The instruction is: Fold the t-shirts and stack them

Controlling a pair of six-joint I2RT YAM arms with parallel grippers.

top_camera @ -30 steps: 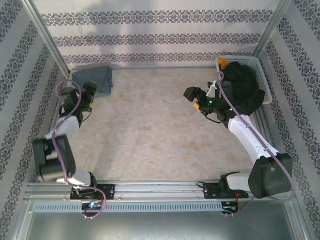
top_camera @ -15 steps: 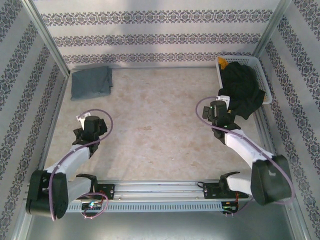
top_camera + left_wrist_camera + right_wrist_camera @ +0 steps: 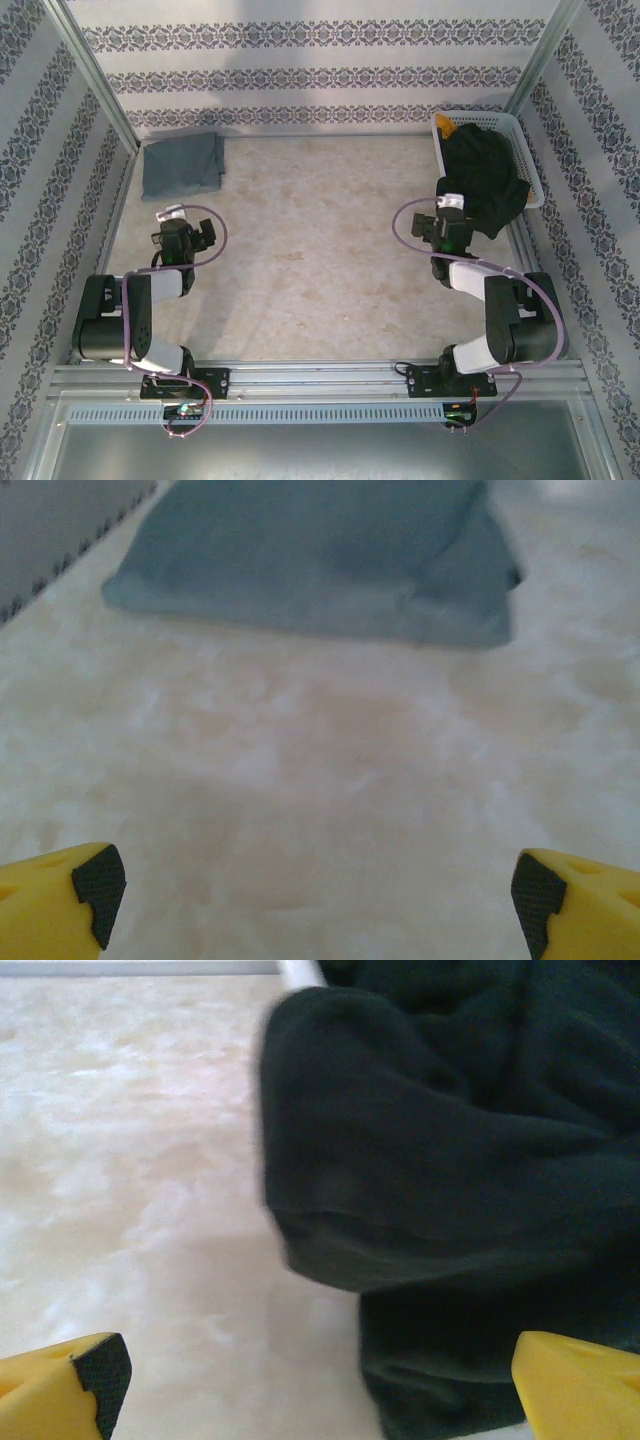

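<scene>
Lying folded into a flat rectangle in the far left corner of the pale beige marbled table [image 3: 310, 250] was the slate blue-grey cotton t-shirt [image 3: 182, 165], close to the patterned side wall. The left gripper [image 3: 312, 892] hovered nearer the arm bases, well apart from that shirt and pointed toward it; in the left wrist view its two yellow fingers with black pads [image 3: 98, 880] stood wide apart with nothing but bare tabletop between them, the blue-grey cloth lying across the top of that view. The middle of the table carried nothing. On the right side, the right gripper [image 3: 318, 1385] sat just beside the crumpled black t-shirt [image 3: 485, 180], its yellow fingers likewise spread wide and clasping nothing; in the right wrist view a thick fold of black cloth bulged above and between the fingertips, though whether a finger touched it could not be told. That black shirt lay heaped in the white plastic lattice basket [image 3: 527, 140] at the far right corner, with part of it spilling over the basket's near left rim toward the table. A small yellow-orange object [image 3: 447, 127] sat at the basket's far left corner, next to the black cloth.
</scene>
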